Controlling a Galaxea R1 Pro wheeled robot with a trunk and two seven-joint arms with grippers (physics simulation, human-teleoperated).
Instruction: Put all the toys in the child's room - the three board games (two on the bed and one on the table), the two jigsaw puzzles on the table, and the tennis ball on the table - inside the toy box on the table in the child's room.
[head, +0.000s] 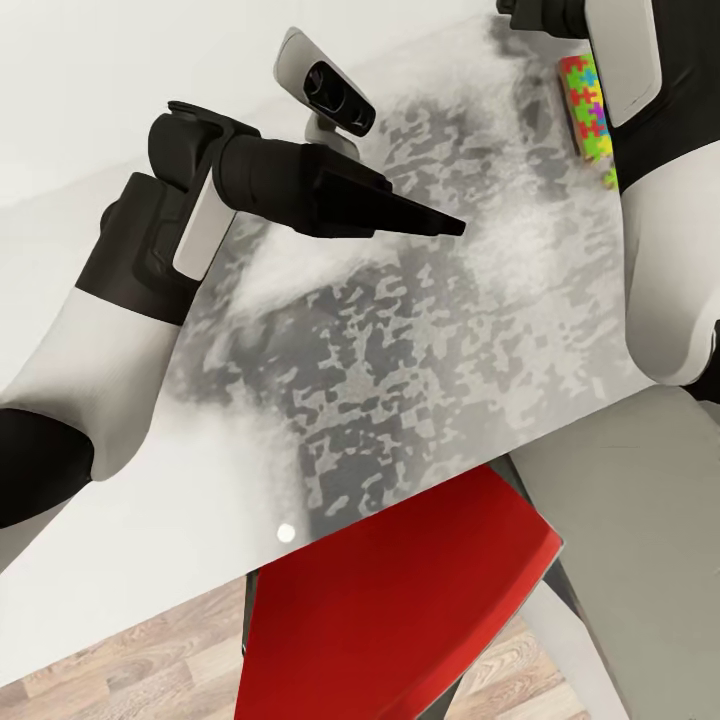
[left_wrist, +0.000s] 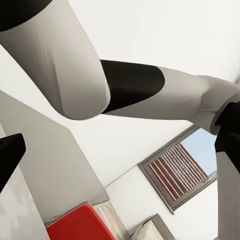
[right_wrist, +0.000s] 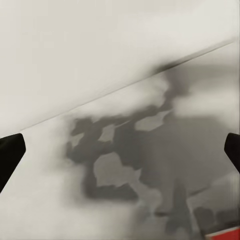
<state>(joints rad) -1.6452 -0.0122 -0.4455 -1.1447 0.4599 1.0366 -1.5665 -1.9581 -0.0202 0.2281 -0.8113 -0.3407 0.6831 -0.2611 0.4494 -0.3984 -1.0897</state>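
Observation:
A jigsaw puzzle (head: 585, 105) in yellow, red, blue, green and pink lies on the table (head: 400, 380) at the far right, partly behind my right arm (head: 660, 200). Just below it a small yellow-green bit (head: 610, 178) peeks out at the arm's edge; I cannot tell what it is. My left gripper (head: 440, 225) hovers over the middle of the table, pointing right. In the left wrist view the left gripper (left_wrist: 120, 150) is open and empty. My right gripper (right_wrist: 120, 152) is open over the tabletop, holding nothing. The toy box, board games and bed are out of view.
A red chair (head: 400, 600) stands tucked at the table's near edge, with wood-plank floor (head: 120, 660) beside it. The white wall (head: 120, 80) runs behind the table. The left wrist view looks past my other arm (left_wrist: 100, 75) to a window with blinds (left_wrist: 180, 170).

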